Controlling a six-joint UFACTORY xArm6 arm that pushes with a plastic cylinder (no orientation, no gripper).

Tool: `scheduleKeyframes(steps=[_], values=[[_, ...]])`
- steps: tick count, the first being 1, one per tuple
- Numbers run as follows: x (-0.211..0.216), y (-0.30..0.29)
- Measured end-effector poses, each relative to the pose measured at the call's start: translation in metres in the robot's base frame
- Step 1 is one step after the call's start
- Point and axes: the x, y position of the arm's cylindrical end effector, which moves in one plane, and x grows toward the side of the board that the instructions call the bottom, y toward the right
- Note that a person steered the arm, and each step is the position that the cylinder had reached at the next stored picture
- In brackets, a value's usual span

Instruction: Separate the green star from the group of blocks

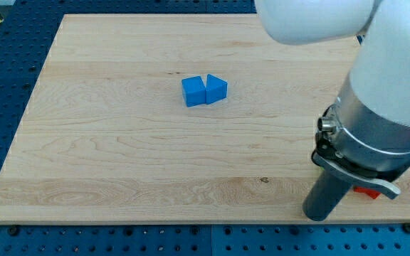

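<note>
The green star does not show in the camera view; the arm's body covers the board's right side. A blue cube (193, 92) and a blue wedge-shaped block (216, 88) touch each other at the upper middle of the board. A sliver of a red block (366, 190) shows under the arm at the lower right. My dark rod comes down at the lower right, and my tip (318, 216) rests near the board's bottom edge, just left of the red block and far from the blue pair.
The wooden board (119, 156) lies on a blue perforated table (6, 64). The white and grey arm body (383, 107) hides the board's right edge and upper right corner.
</note>
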Motion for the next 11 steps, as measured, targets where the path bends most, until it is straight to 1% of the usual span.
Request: scheduleKeyframes(steps=[2,3,4,8,9,11], values=[[-0.001,0.065],[-0.005,0.071],[-0.028,0.071],[-0.028,0.054],[-0.043,0.052],[-0.049,0.049]])
